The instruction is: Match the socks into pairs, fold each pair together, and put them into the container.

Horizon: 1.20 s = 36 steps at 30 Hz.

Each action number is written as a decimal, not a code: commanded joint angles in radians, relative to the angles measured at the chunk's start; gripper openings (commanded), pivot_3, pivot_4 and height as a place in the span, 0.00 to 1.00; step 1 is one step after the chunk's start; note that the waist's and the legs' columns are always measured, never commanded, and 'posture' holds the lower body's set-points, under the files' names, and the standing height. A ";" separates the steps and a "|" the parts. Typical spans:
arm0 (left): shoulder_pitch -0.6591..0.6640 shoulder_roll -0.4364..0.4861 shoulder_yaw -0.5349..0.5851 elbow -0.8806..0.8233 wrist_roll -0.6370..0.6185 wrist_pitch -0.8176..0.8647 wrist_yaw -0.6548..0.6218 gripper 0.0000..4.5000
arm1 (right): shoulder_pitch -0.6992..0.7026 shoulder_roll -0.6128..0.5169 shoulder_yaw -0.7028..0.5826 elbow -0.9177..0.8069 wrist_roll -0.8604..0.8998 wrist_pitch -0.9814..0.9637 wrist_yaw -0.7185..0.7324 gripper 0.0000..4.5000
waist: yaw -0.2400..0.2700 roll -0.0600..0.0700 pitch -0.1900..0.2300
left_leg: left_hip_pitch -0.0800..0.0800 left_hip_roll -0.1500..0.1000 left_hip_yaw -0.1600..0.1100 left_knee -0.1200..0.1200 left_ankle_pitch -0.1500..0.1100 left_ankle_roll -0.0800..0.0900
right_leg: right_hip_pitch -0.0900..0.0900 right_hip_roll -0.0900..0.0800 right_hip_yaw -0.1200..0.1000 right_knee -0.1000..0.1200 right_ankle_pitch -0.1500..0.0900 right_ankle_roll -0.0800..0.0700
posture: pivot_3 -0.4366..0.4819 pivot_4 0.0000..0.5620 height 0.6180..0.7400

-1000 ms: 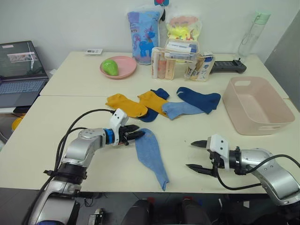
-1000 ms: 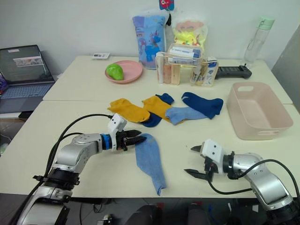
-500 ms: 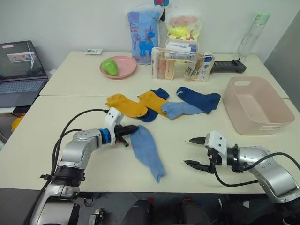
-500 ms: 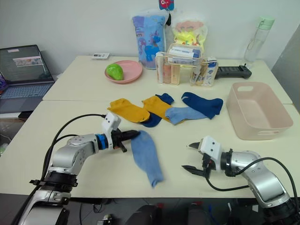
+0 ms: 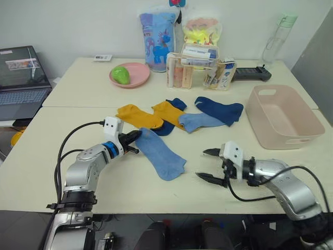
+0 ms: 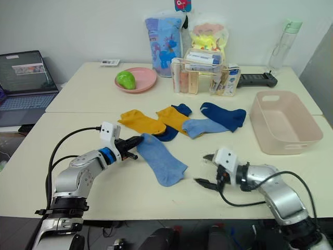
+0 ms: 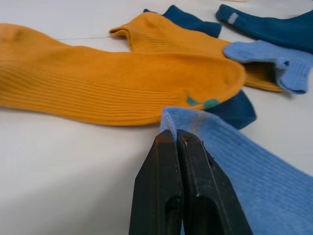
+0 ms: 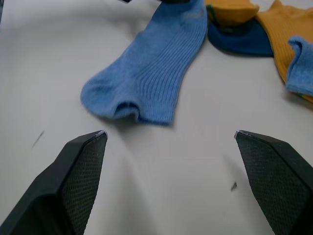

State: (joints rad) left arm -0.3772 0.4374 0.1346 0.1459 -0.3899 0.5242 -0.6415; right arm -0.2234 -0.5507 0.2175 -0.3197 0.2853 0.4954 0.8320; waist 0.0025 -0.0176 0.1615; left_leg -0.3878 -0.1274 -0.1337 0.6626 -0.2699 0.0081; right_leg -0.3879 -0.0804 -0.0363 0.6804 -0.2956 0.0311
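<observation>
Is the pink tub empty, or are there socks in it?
Empty. The pink tub shows only its bare inside, and all six socks lie out on the table.

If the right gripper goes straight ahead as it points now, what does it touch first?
Probably the loose end of the light blue sock, which lies right ahead of the open right gripper on the table. Bare table comes first.

Two silver-grey metal arms are seen, the left ringed with a blue band, each capped by a white block and trailed by black cables. Each two-fingered black gripper point(image 5: 132, 139) point(image 5: 207, 165) is tapered.
</observation>
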 commanded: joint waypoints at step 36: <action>0.369 -0.156 -0.012 -0.522 -0.123 0.170 0.173 0.00 | 0.031 -0.222 -0.084 0.012 0.082 0.130 0.179 0.01 | 0.012 0.000 0.000 | 0.000 0.000 0.000 0.000 0.000 0.001 | 0.001 0.000 0.000 -0.001 0.000 0.000 | 0.48 0.27 1.00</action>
State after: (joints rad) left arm -0.0041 0.2934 0.1280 -0.3196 -0.4924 0.6908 -0.4895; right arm -0.1814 -0.7729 0.1636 -0.2862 0.3423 0.6181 1.0053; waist 0.0144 -0.0178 0.1616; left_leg -0.3877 -0.1276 -0.1330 0.6624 -0.2703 0.0087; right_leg -0.3869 -0.0806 -0.0359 0.6796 -0.2956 0.0313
